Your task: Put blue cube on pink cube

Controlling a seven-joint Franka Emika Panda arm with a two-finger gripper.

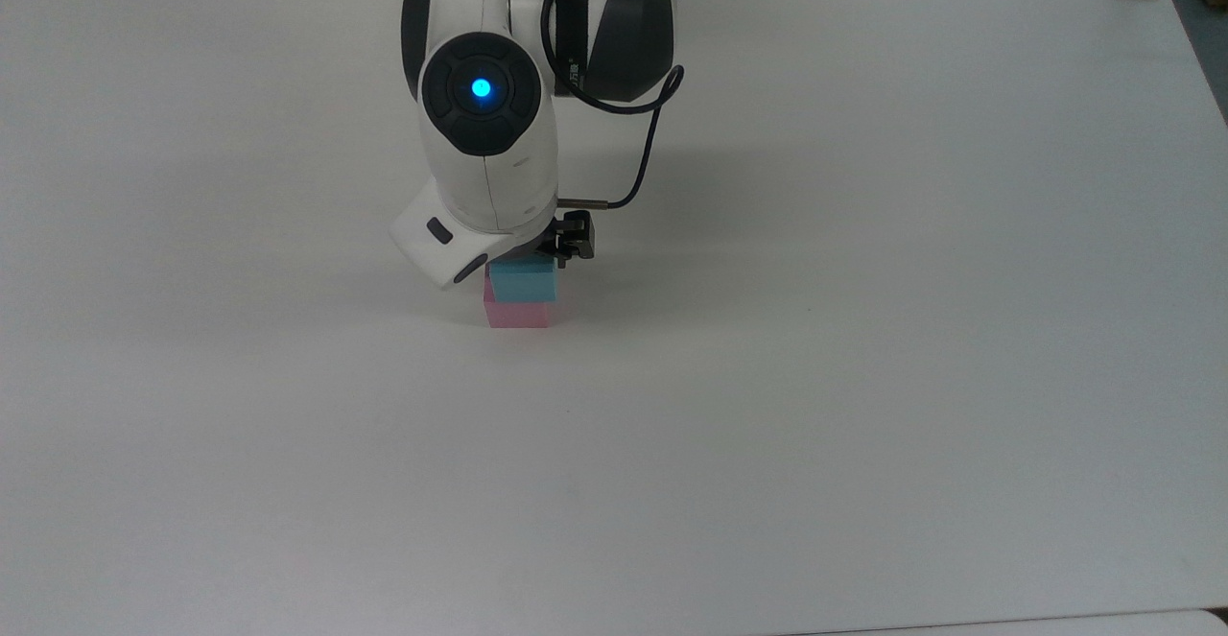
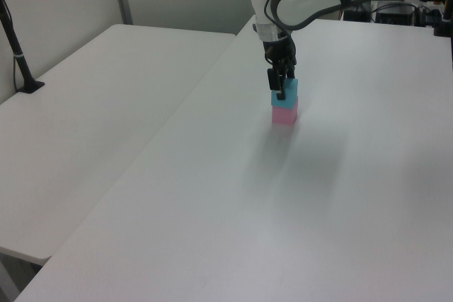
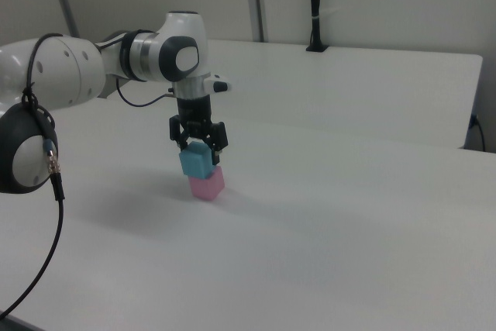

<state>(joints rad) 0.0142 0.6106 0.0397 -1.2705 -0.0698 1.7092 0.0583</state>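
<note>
The blue cube (image 1: 523, 281) sits on top of the pink cube (image 1: 518, 314), a little above and left of the middle of the top view. The two form a small stack on the white table (image 1: 863, 377), with the pink cube resting on the tabletop. In the right view, the stack stands left of centre, and the blue cube (image 3: 197, 162) looks slightly turned against the pink cube (image 3: 208, 184) beneath it.

The gripper (image 3: 199, 143) hangs straight down over the stack. Its two dark fingers (image 3: 220, 139) straddle the upper part of the blue cube in the right view, one on each side. They appear spread with a sliver of space to the cube's faces, so the hold looks released, though the gap is too fine to be sure.

In the left view, the stack stands in the upper middle of the frame, and one dark finger crosses the front of the blue cube (image 2: 289, 91) above the pink cube (image 2: 284, 114). The white arm (image 1: 484, 137) reaches in from the top edge of the top view, a blue light glowing on its wrist joint.
</note>
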